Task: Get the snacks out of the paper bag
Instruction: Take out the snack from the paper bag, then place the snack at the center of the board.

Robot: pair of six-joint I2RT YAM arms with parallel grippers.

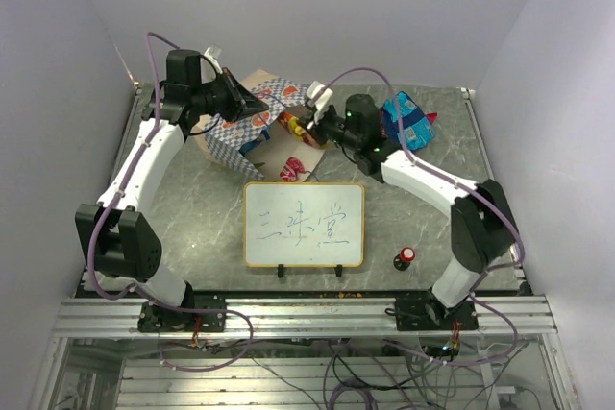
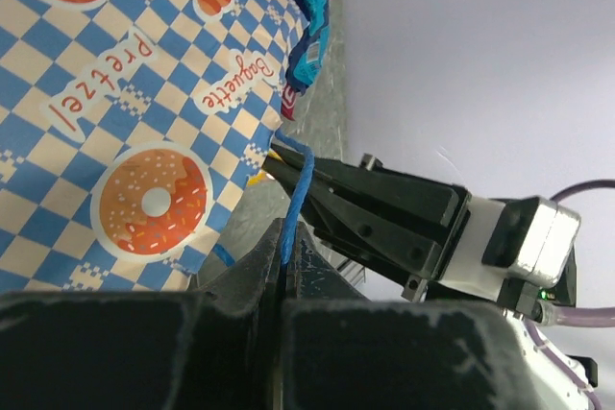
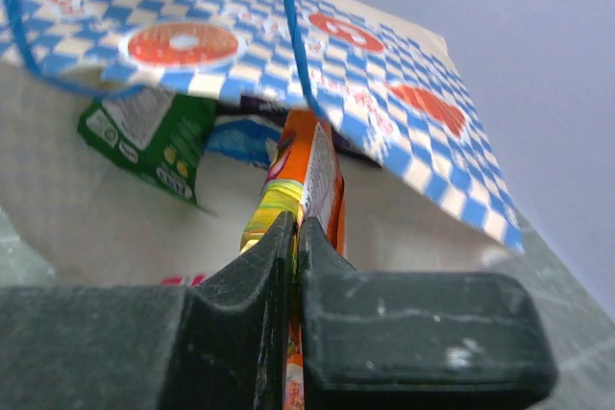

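A: We log the bag point(image 1: 252, 132) lying at the table's point(image 1: 211, 228) back, left of centre, with the whiteboard point(image 1: 304, 225) standing before it.
B: Knob point(image 1: 405, 257) sits right of the whiteboard. We note one packet point(image 3: 309, 165) in the bag's mouth, a second packet point(image 3: 144, 141) left of it, and loose packets point(image 1: 408, 120) at back right.

Pinching the orange packet point(image 3: 312, 165) edge-on in the right gripper point(image 3: 293, 237), jaws pressed together, at the mouth of the paper bag point(image 3: 404, 93); inside to the left, a green packet point(image 3: 144, 136); above, a blue cord handle point(image 3: 293, 36)
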